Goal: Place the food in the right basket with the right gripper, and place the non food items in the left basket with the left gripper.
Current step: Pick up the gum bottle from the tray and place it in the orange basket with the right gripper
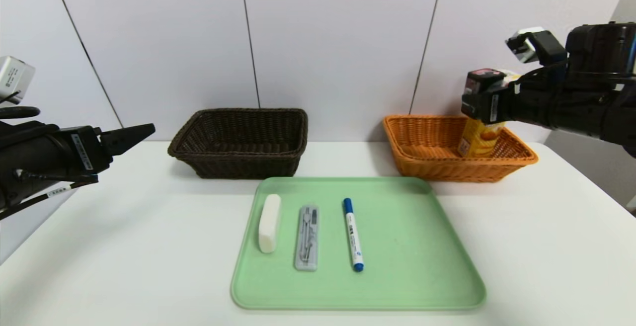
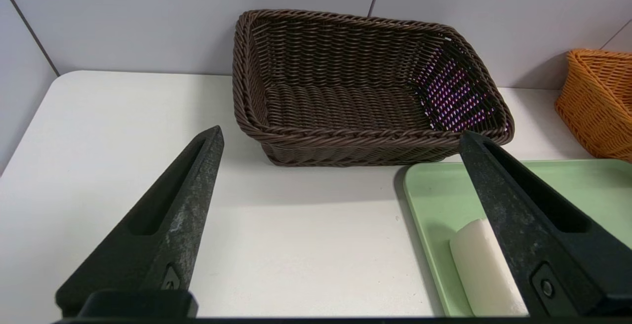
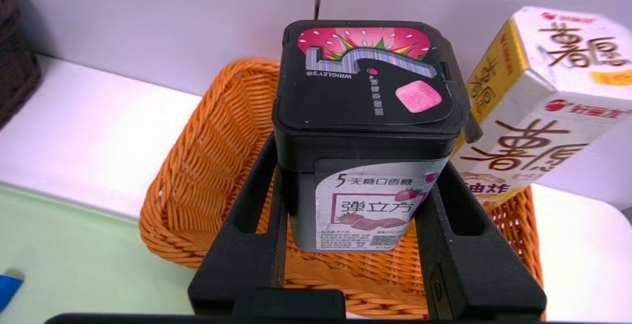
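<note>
Overhead, the right gripper clamps the black packet above the orange basket

In the head view the right end effector hides the carton's middle, and the right arm runs off the edge. The left wrist view cuts off the orange basket and the green tray; a finger of the left end effector covers part of the white block. In the right wrist view only the marker's blue tip shows, and the gum box hides part of the carton. The box's small print is too tiny to read.
</note>
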Controlling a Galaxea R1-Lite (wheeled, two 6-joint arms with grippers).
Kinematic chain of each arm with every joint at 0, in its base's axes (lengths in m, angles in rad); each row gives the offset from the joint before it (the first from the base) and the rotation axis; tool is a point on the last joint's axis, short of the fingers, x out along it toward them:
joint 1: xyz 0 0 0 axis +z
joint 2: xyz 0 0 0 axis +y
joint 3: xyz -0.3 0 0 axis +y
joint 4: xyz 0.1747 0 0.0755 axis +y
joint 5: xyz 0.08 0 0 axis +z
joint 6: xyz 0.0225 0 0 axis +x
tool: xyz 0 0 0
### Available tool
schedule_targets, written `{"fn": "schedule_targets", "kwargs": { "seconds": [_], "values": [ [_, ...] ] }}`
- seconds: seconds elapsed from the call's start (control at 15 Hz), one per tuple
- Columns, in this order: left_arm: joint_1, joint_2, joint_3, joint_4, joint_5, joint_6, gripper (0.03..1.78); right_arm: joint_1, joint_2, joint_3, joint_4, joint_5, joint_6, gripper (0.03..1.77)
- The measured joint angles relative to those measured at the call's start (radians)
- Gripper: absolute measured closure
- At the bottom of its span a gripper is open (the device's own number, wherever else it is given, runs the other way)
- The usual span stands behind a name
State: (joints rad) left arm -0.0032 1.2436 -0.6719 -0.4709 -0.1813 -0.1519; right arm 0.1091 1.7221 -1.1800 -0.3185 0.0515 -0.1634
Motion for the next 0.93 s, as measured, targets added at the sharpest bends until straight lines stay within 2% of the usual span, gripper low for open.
{"fn": "schedule_targets", "kwargs": {
  "seconds": [0.4,0.93],
  "values": [
    [0.000,-0.016,0.021,0.000,0.001,0.000,0.12,0.015,0.083,-0.023,-0.004,-0.006,-0.006,1.08],
    [0.000,-0.022,0.027,-0.001,0.001,-0.001,0.12,0.023,0.217,-0.086,0.016,-0.059,-0.026,1.08]
  ]
}}
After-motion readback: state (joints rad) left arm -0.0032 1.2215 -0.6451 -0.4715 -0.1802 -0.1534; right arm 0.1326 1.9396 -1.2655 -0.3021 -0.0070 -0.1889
